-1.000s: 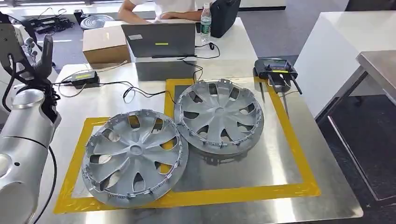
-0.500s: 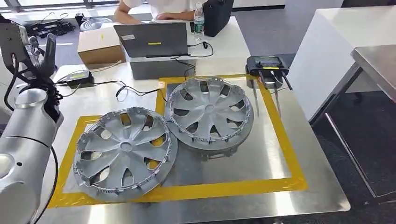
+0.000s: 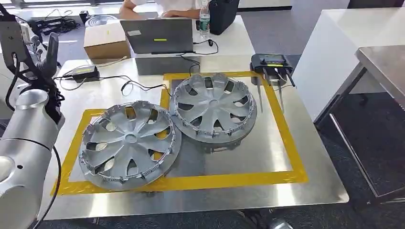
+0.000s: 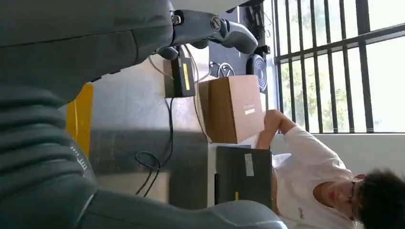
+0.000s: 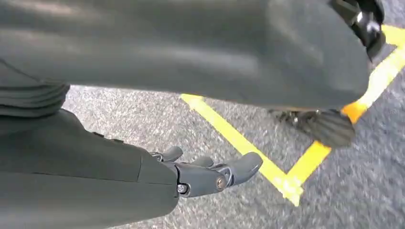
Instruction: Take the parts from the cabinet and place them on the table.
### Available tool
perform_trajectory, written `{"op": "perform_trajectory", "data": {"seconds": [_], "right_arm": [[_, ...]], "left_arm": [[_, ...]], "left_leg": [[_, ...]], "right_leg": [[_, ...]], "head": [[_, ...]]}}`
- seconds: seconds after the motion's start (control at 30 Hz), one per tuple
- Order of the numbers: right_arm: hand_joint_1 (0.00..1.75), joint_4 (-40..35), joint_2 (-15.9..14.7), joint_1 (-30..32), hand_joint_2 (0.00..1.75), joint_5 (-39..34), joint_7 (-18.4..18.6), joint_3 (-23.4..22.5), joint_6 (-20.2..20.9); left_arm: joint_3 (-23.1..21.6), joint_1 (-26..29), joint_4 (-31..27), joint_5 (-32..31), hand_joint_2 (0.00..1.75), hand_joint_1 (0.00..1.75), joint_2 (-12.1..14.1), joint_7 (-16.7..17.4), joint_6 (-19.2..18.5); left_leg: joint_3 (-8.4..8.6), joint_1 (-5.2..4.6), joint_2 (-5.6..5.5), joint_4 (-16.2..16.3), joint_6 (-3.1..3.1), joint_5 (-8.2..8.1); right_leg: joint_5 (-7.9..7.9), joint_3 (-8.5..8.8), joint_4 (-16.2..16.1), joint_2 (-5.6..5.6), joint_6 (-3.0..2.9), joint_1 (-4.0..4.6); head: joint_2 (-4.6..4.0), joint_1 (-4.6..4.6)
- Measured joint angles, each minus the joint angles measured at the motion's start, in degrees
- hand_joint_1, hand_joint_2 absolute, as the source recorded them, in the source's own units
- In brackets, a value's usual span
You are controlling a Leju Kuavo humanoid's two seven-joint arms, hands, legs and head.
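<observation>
Table (image 3: 305, 157): a shiny metal top with a frame of yellow tape (image 3: 229, 180) stuck on it; both parts lie inside or on this frame.
Near part: a silver wheel cover (image 3: 129, 144) lies flat, face down, at the left front of the frame; its rim covers the tape at the left side; being round it has no long axis, and its spokes spread from the centre hub in all directions.
Far part: a second wheel cover (image 3: 213, 109) lies face down behind and to the right of the first; its rim overlaps the rim of the near one where they meet, so it sits a little tilted.
Left hand (image 3: 43, 59): raised beside the table's left edge, above the silver left arm (image 3: 24, 148); the fingers are apart and nothing is between them.
Right hand (image 5: 210, 174): hangs over a grey floor with yellow lines; fingers loosely spread, holding nothing.
Behind the parts: a dark controller (image 3: 272, 63) at the far right corner; a laptop (image 3: 160, 36), a cardboard box (image 3: 106, 40), a black power adapter (image 3: 81, 72) with its cable, and a water bottle (image 3: 204, 19).
Person (image 4: 315, 171): sits behind the laptop in a white shirt.
</observation>
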Motion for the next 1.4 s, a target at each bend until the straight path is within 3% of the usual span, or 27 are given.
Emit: {"op": "perform_trajectory", "data": {"seconds": [0.03, 0.1, 0.13, 0.17, 0.2, 0.23, 0.3, 0.33, 0.37, 0.47, 0.53, 0.6, 0.67, 0.7, 0.77, 0.83, 0.87, 0.9, 1.0, 1.03, 1.1, 1.17, 1.2, 1.27, 1.33, 1.37, 1.4], "right_arm": [[0.00, 0.00, 0.00, 0.00, 0.00, 0.00, 0.00, 0.00, -0.02], [0.00, 0.00, -0.02, -0.06, 0.00, 0.00, 0.00, 0.00, 0.17], [0.00, 0.00, -0.04, -0.04, 0.00, 0.00, 0.02, 0.00, 0.15], [0.00, 0.00, -0.07, -0.08, 0.00, 0.00, 0.02, 0.00, 0.00], [0.00, 0.00, -0.07, -0.10, 0.00, 0.00, 0.02, 0.00, 0.00], [0.00, 0.00, -0.04, -0.12, 0.00, 0.00, 0.00, 0.00, 0.00], [0.00, 0.00, -0.07, -0.18, 0.00, 0.00, 0.00, 0.00, 0.00], [0.00, 0.00, -0.11, -0.27, 0.00, 0.00, 0.00, 0.00, 0.00], [0.00, 0.00, -0.18, -0.47, 0.00, 0.00, 0.00, 0.00, 0.00], [0.00, 0.00, -0.17, -0.47, 0.00, 0.00, 0.00, 0.00, 0.00], [0.00, 0.00, -0.15, -0.50, 0.00, 0.00, -0.02, 0.00, 0.00], [0.00, 0.00, -0.17, -0.62, 0.00, 0.00, 0.00, 0.00, 0.00], [0.00, 0.00, -0.15, -0.62, 0.00, 0.00, 0.02, 0.00, 0.00], [0.00, 0.00, -0.15, -0.62, 0.00, 0.00, 0.02, 0.00, 0.00], [0.00, 0.00, -0.15, -0.65, 0.00, 0.00, 0.02, 0.00, 0.00], [0.00, 0.00, -0.15, -0.76, 0.00, 0.00, 0.00, 0.00, 0.00], [0.00, 0.00, -0.15, -0.82, 0.00, 0.00, 0.00, 0.00, 0.00], [0.00, 0.00, -0.15, -0.86, 0.00, 0.02, 0.00, 0.00, 0.00], [0.00, 0.00, -0.15, -0.78, 0.00, 0.00, -0.04, 0.00, 0.00], [0.00, 0.00, -0.15, -0.71, 0.00, 0.00, -0.06, 0.00, 0.00], [0.00, 0.00, -0.09, -0.69, 0.00, -0.02, -0.07, 0.00, 0.18], [0.00, 0.00, -0.09, -0.75, 0.00, -0.02, -0.07, 0.00, 0.17], [0.00, 0.00, -0.09, -0.77, 0.00, -0.02, -0.05, 0.00, 0.13], [0.00, 0.00, -0.09, -0.76, 0.00, -0.02, -0.07, 0.00, 0.13], [0.00, 0.00, -0.09, -0.82, 0.00, -0.02, -0.07, 0.00, 0.13], [0.00, -0.02, -0.11, -0.90, 0.00, -0.02, -0.07, 0.00, 0.13], [0.00, -0.02, -0.18, -1.00, 0.00, 0.00, -0.09, 0.00, 0.13]], "left_arm": [[-0.02, -0.14, 0.02, -0.07, 0.00, 0.00, -0.26, -0.02, -0.11], [-0.04, -0.23, 0.02, -0.28, 0.00, 0.00, -0.28, -0.11, -0.24], [-0.07, -0.16, 0.04, -0.35, 0.00, 0.00, -0.35, -0.15, -0.26], [-0.09, -0.03, 0.17, -0.39, 0.00, 0.00, -0.41, -0.17, -0.26], [-0.09, 0.13, 0.28, -0.46, 0.00, 0.00, -0.46, -0.22, -0.26], [-0.11, 0.36, 0.39, -0.63, 0.00, 0.00, -0.48, -0.28, -0.26], [-0.35, 0.50, 0.39, -1.03, 0.00, 0.00, -0.50, -0.39, -0.07], [-0.48, 0.42, 0.33, -1.11, 0.00, 0.00, -0.57, -0.46, 0.07], [-0.50, 0.34, 0.22, -1.18, 0.00, 0.00, -0.61, -0.52, 0.09], [-0.57, 0.34, 0.15, -1.40, 0.00, 0.00, -0.68, -0.74, 0.15], [-0.57, 0.37, 0.15, -1.40, 0.00, 0.00, -0.55, -0.83, 0.15], [-0.59, 0.27, 0.15, -1.40, 0.00, 0.00, -0.44, -0.98, 0.15], [-0.59, 0.46, 0.17, -1.40, 0.00, 0.00, -0.22, -1.03, 0.15], [-0.59, 0.56, 0.20, -1.40, 0.00, 0.00, -0.20, -1.03, 0.15], [-0.59, 0.54, 0.26, -1.38, 0.00, 0.00, -0.15, -1.09, 0.13], [-0.68, 0.32, 0.17, -1.38, 0.00, 0.00, -0.17, -1.14, 0.04], [-0.81, 0.15, -0.02, -1.38, 0.00, 0.00, -0.17, -1.25, 0.02], [-0.92, 0.06, -0.13, -1.40, 0.00, 0.00, -0.46, -1.33, -0.04], [-0.94, 0.12, -0.13, -1.40, 0.00, 0.00, -0.48, -1.44, -0.15], [-0.94, 0.02, -0.04, -1.40, 0.00, 0.00, -0.57, -1.46, -0.15], [-0.96, -0.17, -0.04, -1.40, 0.00, 0.00, -0.74, -1.44, -0.17], [-0.96, -0.13, 0.00, -1.40, 0.00, 0.00, -0.83, -1.44, -0.22], [-0.96, -0.01, 0.04, -1.40, 0.00, 0.00, -0.83, -1.44, -0.22], [-0.96, 0.26, 0.04, -1.40, 0.00, 0.00, -0.83, -1.44, -0.22], [-0.96, 0.26, 0.00, -1.40, 0.00, 0.00, -0.83, -1.44, -0.22], [-0.96, 0.24, -0.06, -1.40, 0.00, 0.00, -0.85, -1.44, -0.22], [-0.96, 0.23, -0.09, -1.40, 0.00, 0.00, -0.85, -1.44, -0.22]], "left_leg": [[-0.19, 0.30, 0.25, -0.39, 0.27, 0.77], [-1.39, 0.34, 0.18, -0.58, 1.22, 1.88], [-2.09, 0.32, 0.14, -0.54, 1.25, 2.34], [-2.78, 0.30, 0.10, -0.50, 1.23, 2.83], [-3.38, 0.30, 0.06, -0.47, 1.19, 3.29], [-4.00, 0.30, 0.04, -0.43, 1.10, 3.76], [-5.10, 0.32, -0.03, -0.24, 0.72, 4.57], [-5.53, 0.32, -0.04, -0.09, 0.49, 4.92], [-6.04, 0.12, -0.05, 0.01, 0.09, 5.24], [-6.08, 0.25, 0.03, -0.36, -1.02, 6.49], [-6.54, 0.36, -0.05, -0.16, -1.67, 6.25], [-8.43, 0.38, -0.01, 5.11, -2.27, 0.16], [-10.35, 0.41, -0.02, 13.06, -2.78, -4.62], [-10.56, 0.42, -0.01, 15.55, -2.93, -5.10], [-7.84, 0.53, 0.01, 14.02, -2.98, -2.18], [-1.68, 0.61, 0.07, 6.25, -2.81, 0.29], [0.80, 0.57, 0.08, 1.91, -2.57, -2.07], [2.00, 0.16, -0.18, 0.34, -1.99, -2.17], [0.94, -0.12, -0.21, 0.37, -0.36, -1.09], [0.71, 0.27, -0.08, -0.06, 0.38, -0.22], [-0.83, 0.32, 0.08, -0.21, 1.30, 1.09], [-2.48, 0.21, 0.00, -0.18, 1.40, 2.31], [-3.43, 0.13, -0.02, -0.16, 1.42, 3.01], [-5.14, 0.06, -0.10, -0.07, 1.28, 4.36], [-6.54, 0.05, -0.16, 0.05, 0.97, 5.48], [-6.76, 0.08, -0.12, 0.16, 0.78, 5.91], [-7.05, -0.09, -0.14, 0.17, 0.46, 6.16]], "right_leg": [[-0.92, -0.40, 0.60, 0.07, 0.13, -0.32], [-6.87, -2.57, 6.56, 0.05, 0.40, -0.33], [-9.62, -3.91, 10.91, 0.06, 0.54, -0.35], [-11.28, -4.86, 14.66, 0.07, 0.68, -0.33], [-11.31, -4.89, 16.37, 0.07, 0.77, -0.34], [-9.98, -3.70, 15.73, 0.05, 0.77, -0.36], [-6.47, 1.52, 8.69, 0.04, 0.54, -0.35], [-5.86, 5.02, 3.69, 0.06, 0.24, -0.33], [-7.69, 6.94, 0.36, 0.16, -0.14, -0.03], [-6.77, 6.20, 0.12, 0.25, -0.93, 0.42], [-5.47, 5.83, -0.64, -0.13, -1.85, -0.15], [-4.42, 4.76, -0.83, -0.19, -2.73, -0.15], [-3.42, 3.55, -0.78, -0.20, -2.76, -0.15], [-2.90, 2.85, -0.75, -0.21, -2.73, -0.15], [-1.74, 1.18, -0.55, -0.28, -2.46, -0.18], [-0.85, -0.16, -0.11, -0.28, -2.00, -0.26], [-0.46, -0.68, 0.10, -0.28, -1.58, -0.10], [-0.04, -0.95, 0.19, -0.33, -1.24, -0.01], [1.76, -1.02, -0.81, -0.21, 0.00, -0.14], [1.69, -1.36, -0.83, -0.14, 0.38, -0.31], [-3.95, -3.03, 3.18, -0.13, 0.67, -0.34], [-10.10, -5.38, 11.89, -0.12, 0.81, -0.29], [-11.26, -6.09, 15.88, -0.11, 0.77, -0.22], [-8.26, -4.26, 16.74, -0.10, 0.49, -0.10], [-5.05, 1.73, 9.55, -0.09, -0.05, 0.09], [-5.97, 5.58, 4.52, 0.01, -0.52, 0.26], [-7.95, 7.85, 0.96, 0.03, -0.89, 0.50]], "head": [[0.00, -0.04], [0.00, 0.11], [0.00, 0.11], [0.00, 0.11], [0.00, 0.11], [0.00, 0.11], [0.00, 0.11], [0.00, 0.11], [0.00, 0.13], [0.00, 0.07], [0.00, 0.09], [0.00, -0.04], [0.00, -0.04], [0.00, -0.07], [0.00, -0.04], [0.00, -0.04], [0.00, -0.04], [0.00, 0.04], [0.00, 0.04], [0.00, 0.11], [0.00, 0.13], [0.00, 0.13], [0.00, 0.13], [0.00, 0.13], [0.00, 0.15], [0.00, 0.13], [0.00, 0.15]]}}
